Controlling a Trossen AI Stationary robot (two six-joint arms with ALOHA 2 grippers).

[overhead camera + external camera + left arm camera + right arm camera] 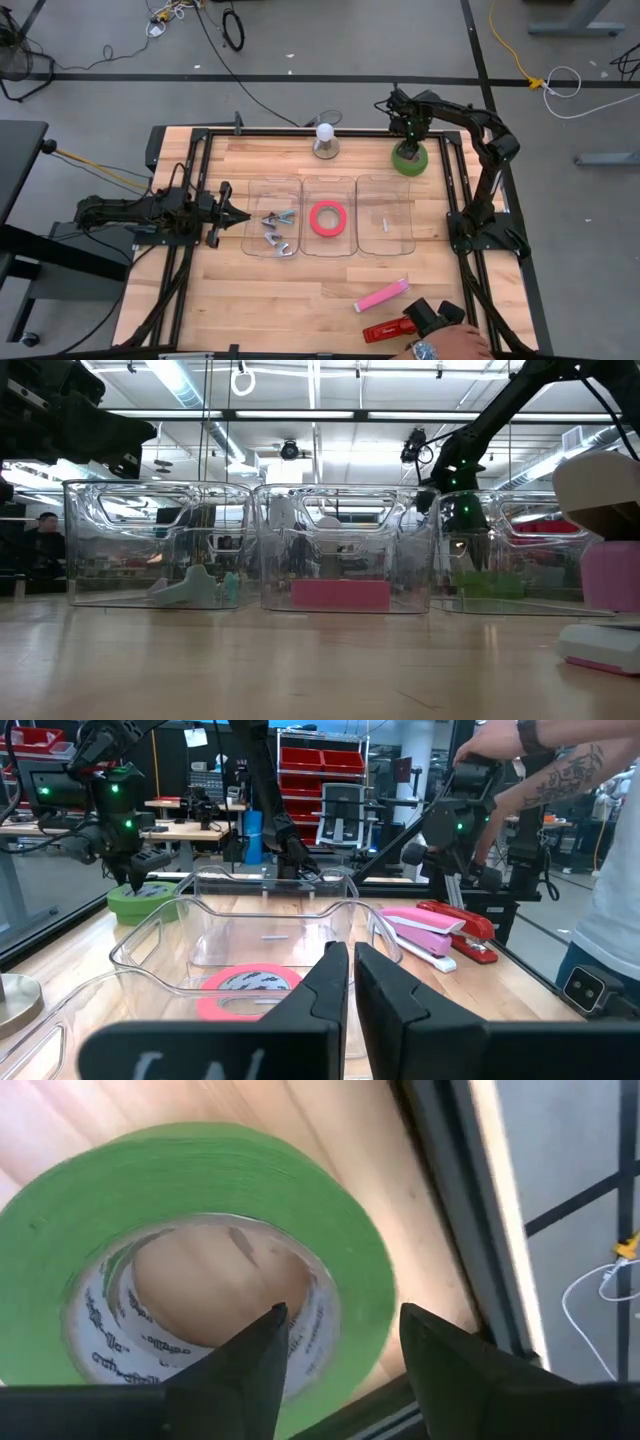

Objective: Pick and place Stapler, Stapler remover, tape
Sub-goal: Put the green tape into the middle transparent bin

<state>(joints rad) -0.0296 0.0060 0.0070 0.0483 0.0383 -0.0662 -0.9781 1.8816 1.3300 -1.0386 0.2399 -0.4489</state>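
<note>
Nearest thing: my right gripper (335,1355) hangs directly over the green tape (200,1260), one finger inside the core hole, the other over the outer green face, so the fingers straddle the roll's wall.
Grip state: my right fingers stand parted across the wall, not visibly pressing it; I judge nothing is held yet.
Tape position: it lies flat at the table's far right corner (411,158), close to the black frame rail (450,1200), just beyond the far edge of the right clear bin (384,214).
Risk, slip: the wall is thick and smooth; a shallow pinch could let the roll tip or drop on lifting.
Risk, edge: a nudge could slide it against the rail.
Risk, wrong bin: the middle bin already holds a red roll (328,218); I must choose the bin carefully.
Left gripper (228,210): clenched and empty, waiting beside the left bin.
Bystander: a person's hand (462,343) is near the red stapler (392,331) and pink stapler (381,296) at the near edge.
</note>
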